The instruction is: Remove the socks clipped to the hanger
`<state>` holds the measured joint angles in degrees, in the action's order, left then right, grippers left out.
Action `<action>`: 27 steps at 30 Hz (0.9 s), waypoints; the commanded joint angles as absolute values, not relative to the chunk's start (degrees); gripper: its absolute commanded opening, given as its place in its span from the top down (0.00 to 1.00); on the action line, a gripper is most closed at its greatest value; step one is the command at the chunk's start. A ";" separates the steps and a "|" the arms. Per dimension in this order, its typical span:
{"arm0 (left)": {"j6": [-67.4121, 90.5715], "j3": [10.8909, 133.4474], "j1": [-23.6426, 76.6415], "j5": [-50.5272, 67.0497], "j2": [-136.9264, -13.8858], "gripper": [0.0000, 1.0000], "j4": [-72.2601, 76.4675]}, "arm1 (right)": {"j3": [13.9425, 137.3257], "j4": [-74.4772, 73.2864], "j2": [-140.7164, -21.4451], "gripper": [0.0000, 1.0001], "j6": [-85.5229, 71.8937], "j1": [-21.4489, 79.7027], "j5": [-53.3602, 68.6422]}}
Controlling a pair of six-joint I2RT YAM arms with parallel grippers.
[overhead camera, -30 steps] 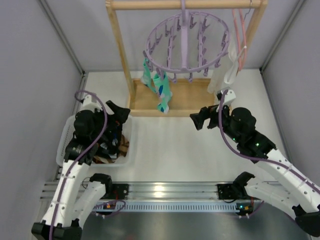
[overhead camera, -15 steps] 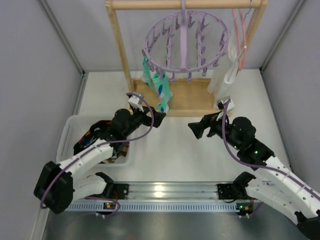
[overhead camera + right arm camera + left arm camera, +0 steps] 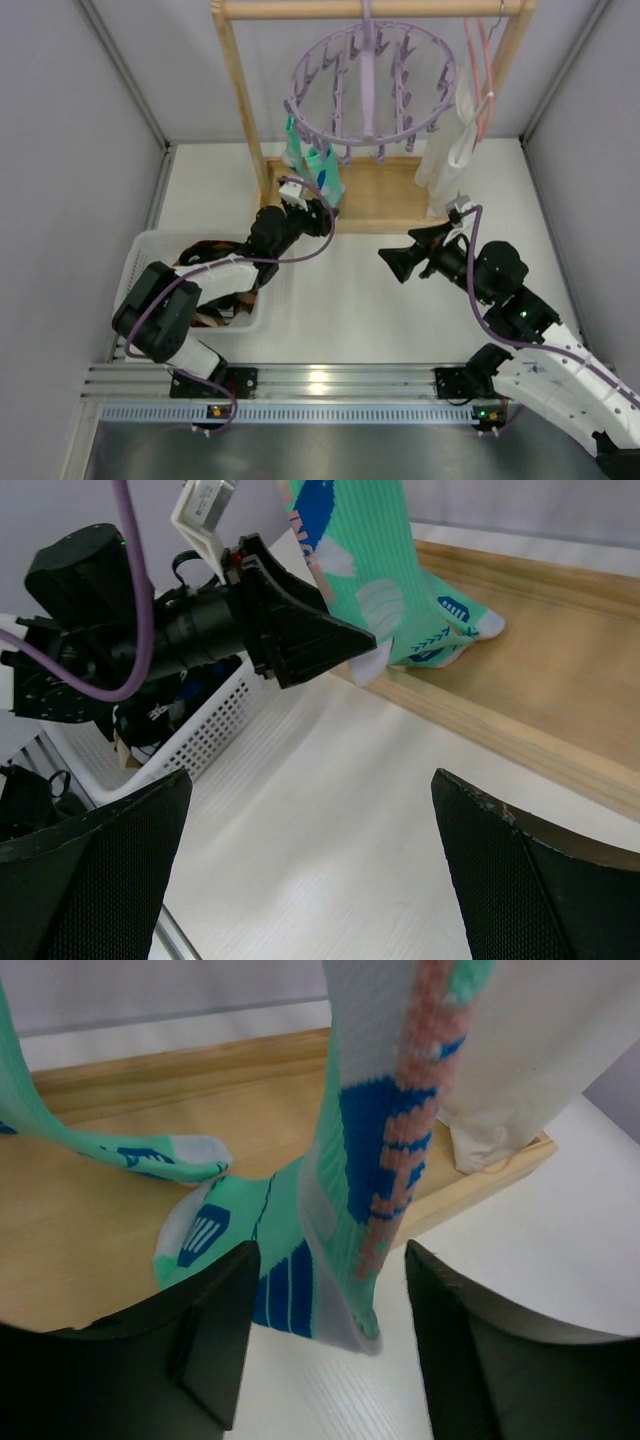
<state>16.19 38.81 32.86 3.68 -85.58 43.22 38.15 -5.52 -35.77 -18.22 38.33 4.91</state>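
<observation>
The lavender round hanger [image 3: 370, 85] hangs from the wooden rack's top bar. Teal-and-white socks [image 3: 318, 172] with blue marks hang from its left pegs, their toes at the rack's base board. My left gripper [image 3: 320, 212] is open right at the lower end of the nearest sock [image 3: 350, 1210], whose toe hangs between the jaws without touching them. A second sock [image 3: 120, 1150] lies to the left. My right gripper [image 3: 395, 262] is open and empty over the table, facing the socks [image 3: 385, 580] and the left gripper [image 3: 290, 630].
A white perforated basket [image 3: 140, 262] with several dark and brown socks stands at the left. A long white cloth [image 3: 450, 150] and a thin pink clothes hanger [image 3: 482, 70] hang at the rack's right. The wooden base board [image 3: 385, 195] lies under the hanger.
My left arm has swung from over the basket to the hanging teal socks, its open jaws now round a sock's toe. My right gripper has shifted slightly.
</observation>
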 commanded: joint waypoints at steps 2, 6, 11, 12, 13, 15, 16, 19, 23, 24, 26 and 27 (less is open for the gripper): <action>13.98 43.94 32.87 1.50 -89.02 0.51 53.52 | 40.25 -2.81 -33.66 0.01 -19.42 37.62 6.86; 10.73 44.47 35.76 -4.82 -87.11 0.98 53.44 | 42.44 -4.65 -32.87 0.00 -19.07 37.44 5.37; 6.16 47.53 43.76 -16.66 -82.19 1.00 47.92 | 44.56 -6.24 -29.71 0.01 -19.86 37.53 1.77; 5.11 48.07 45.16 -18.35 -81.74 1.00 46.60 | 45.26 -7.02 -29.27 0.01 -20.04 37.44 1.06; 4.05 48.60 48.05 -19.94 -81.56 1.00 44.49 | 45.79 -7.81 -28.83 0.00 -20.13 37.53 0.36; 0.54 50.97 51.14 -26.06 -81.82 1.00 42.37 | 48.84 -12.18 -28.83 0.01 -19.95 37.53 -4.03; -2.95 52.02 54.63 -28.54 -82.26 1.00 40.10 | 50.26 -13.70 -29.44 0.01 -19.69 37.62 -5.35; -7.36 54.40 61.33 -36.11 -84.46 1.00 39.03 | 55.88 -19.05 -30.93 0.01 -18.63 37.53 -9.13; -10.54 57.21 66.44 -41.65 -89.89 1.00 37.98 | 65.55 -26.44 -35.41 0.01 -17.14 37.53 -13.61; -11.07 57.91 67.92 -42.70 -91.04 1.00 37.79 | 69.05 -27.67 -36.46 0.01 -16.79 37.62 -13.71; -13.79 60.37 69.43 -45.52 -94.47 1.00 37.79 | 72.67 -30.57 -39.63 0.01 -16.00 37.53 -14.67; -15.63 62.03 70.91 -47.01 -96.74 1.00 37.88 | 76.17 -31.89 -42.07 0.02 -15.39 37.53 -14.76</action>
<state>-9.10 57.93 68.40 -39.29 -92.14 38.87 69.38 -24.43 -37.34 -17.54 38.30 -11.42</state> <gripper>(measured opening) 0.035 0.991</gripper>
